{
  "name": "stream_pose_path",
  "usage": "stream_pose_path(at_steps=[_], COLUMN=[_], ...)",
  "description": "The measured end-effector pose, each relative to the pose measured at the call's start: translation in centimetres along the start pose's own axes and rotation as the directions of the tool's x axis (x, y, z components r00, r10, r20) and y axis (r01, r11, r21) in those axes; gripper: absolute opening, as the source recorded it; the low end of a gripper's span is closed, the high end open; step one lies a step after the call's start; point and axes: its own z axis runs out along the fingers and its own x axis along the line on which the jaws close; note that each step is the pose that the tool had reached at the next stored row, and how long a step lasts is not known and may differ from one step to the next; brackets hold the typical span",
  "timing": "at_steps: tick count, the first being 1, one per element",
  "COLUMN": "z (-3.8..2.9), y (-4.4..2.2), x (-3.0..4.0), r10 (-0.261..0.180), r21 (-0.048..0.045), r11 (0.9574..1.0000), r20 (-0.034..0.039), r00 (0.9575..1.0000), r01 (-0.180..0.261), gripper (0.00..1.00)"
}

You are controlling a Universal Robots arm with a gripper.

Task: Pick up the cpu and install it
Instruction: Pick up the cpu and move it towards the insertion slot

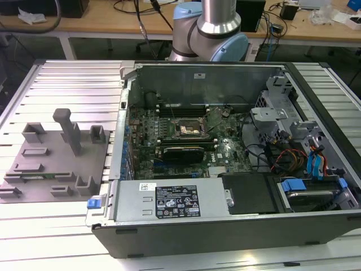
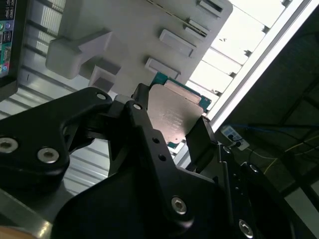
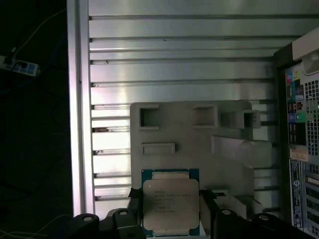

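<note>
The cpu (image 3: 169, 204) is a flat square chip with a silver metal top and a green edge. My gripper (image 3: 170, 211) is shut on it, one black finger against each of two opposite sides. In the second wrist view the cpu (image 2: 172, 117) sits tilted between the fingers of the gripper (image 2: 172, 123). It hangs above the grey fixture plate (image 3: 199, 134), clear of its surface. The dark motherboard socket (image 1: 189, 129) with its metal frame lies inside the open computer case (image 1: 225, 214).
The grey fixture plate (image 1: 56, 152) with raised blocks and slots lies on the ribbed aluminium table at the exterior view's left, a thin green memory stick (image 1: 39, 176) in one slot. The arm's base (image 1: 208, 28) stands behind the case. Cables and drive bays fill the case's right side.
</note>
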Motion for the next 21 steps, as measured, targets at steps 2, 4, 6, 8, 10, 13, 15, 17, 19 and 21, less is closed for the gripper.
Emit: stream_pose_path(at_steps=[2,4,6,8,10,13,15,17,19,21], z=[-0.58,-1.18,-1.87,-2.37,-2.9,-3.6,-4.12,-4.88,-5.37,-6.23], y=[0.02,0.05,0.07,0.08,0.1,0.12,0.13,0.15,0.16,0.18], x=[-0.03,-0.06,-0.09,-0.12,-0.14,-0.18,-0.2,-0.24,-0.27,-0.31], r10=[0.0,0.0,0.0,-0.001,-0.001,-0.001,-0.001,-0.001,-0.001,-0.001], r21=[-0.0001,-0.0001,-0.0001,-0.0002,-0.0002,-0.0003,-0.0003,-0.0004,-0.0003,-0.0004], r11=[1.0,1.0,1.0,1.0,1.0,1.0,1.0,1.0,1.0,1.0], r20=[0.0009,0.0018,0.0031,0.0041,0.005,0.006,0.0065,0.0072,0.0075,0.008], r00=[1.0,1.0,1.0,1.0,1.0,1.0,1.0,1.0,1.0,1.0], r01=[0.0,0.0,0.0,0.001,0.001,0.001,0.001,0.001,0.001,0.001], gripper=[0.55,0.55,0.55,0.55,0.55,0.55,0.55,0.55,0.55,0.55])
